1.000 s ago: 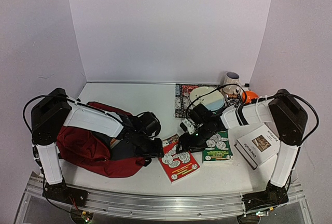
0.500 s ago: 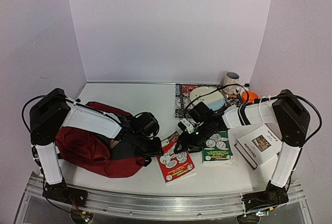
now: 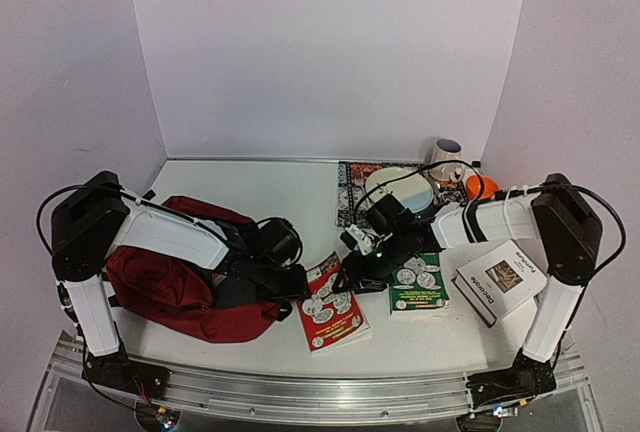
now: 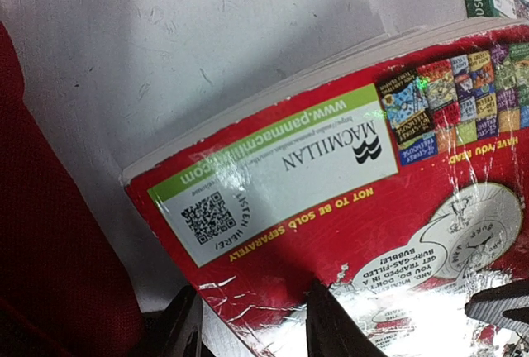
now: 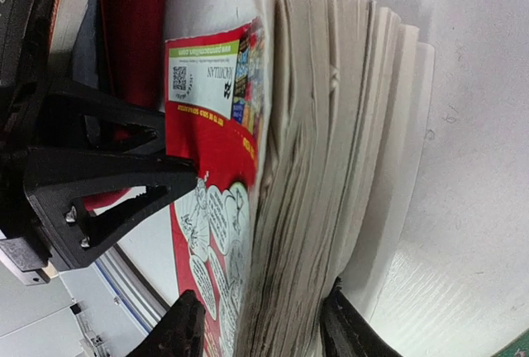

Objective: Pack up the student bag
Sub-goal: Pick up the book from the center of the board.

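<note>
The student bag (image 3: 165, 287), dark red with black straps, lies at the left with its mouth facing right. A thick red book (image 3: 335, 312) lies tilted just right of it, its right edge raised. My right gripper (image 3: 352, 274) clasps that raised edge; in the right wrist view its jaws (image 5: 263, 324) straddle the page block (image 5: 331, 167). My left gripper (image 3: 297, 287) sits at the bag's mouth by the book's left corner. In the left wrist view its fingers (image 4: 258, 324) stand apart, one fingertip (image 4: 331, 324) lying over the red cover (image 4: 331, 183).
A green book (image 3: 419, 285) lies right of the red one, and a white book (image 3: 497, 280) is farther right. Behind them are a patterned mat under a round plate (image 3: 400, 190), a cup (image 3: 447, 152) and an orange object (image 3: 480, 185).
My right gripper has narrowed on the red book and drawn it left toward the bag, tipping its right edge up. The left gripper has barely moved.
</note>
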Robot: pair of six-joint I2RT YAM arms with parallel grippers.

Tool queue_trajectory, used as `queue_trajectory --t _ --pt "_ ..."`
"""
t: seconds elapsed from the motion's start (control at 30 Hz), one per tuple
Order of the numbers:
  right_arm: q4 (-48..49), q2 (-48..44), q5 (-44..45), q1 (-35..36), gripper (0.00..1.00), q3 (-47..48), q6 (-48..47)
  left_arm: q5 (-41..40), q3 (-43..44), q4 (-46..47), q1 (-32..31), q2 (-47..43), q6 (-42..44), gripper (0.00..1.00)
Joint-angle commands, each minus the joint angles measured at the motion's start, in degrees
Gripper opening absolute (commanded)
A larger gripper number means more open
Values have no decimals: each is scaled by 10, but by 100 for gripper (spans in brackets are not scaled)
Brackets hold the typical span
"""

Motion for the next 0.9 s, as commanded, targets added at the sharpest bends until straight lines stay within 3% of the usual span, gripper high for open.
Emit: queue_trajectory --t 0.0,0.17,0.33,0.57,0.87 --pt "35 -17 -46 13 46 21 6 1 -1 37 -5 -23 -1 44" --pt "35 -15 -46 13 42 24 7 -1 -3 37 -5 -28 1 45" --pt "36 -23 -42 11 27 25 9 -16 -5 37 -5 -43 1 47" --pt "41 -52 -35 -4 8 10 14 -66 -40 60 4 -111 -9 60" --pt "67 -108 -47 -22 5 -4 21 -88 -99 119 22 -193 -37 81"
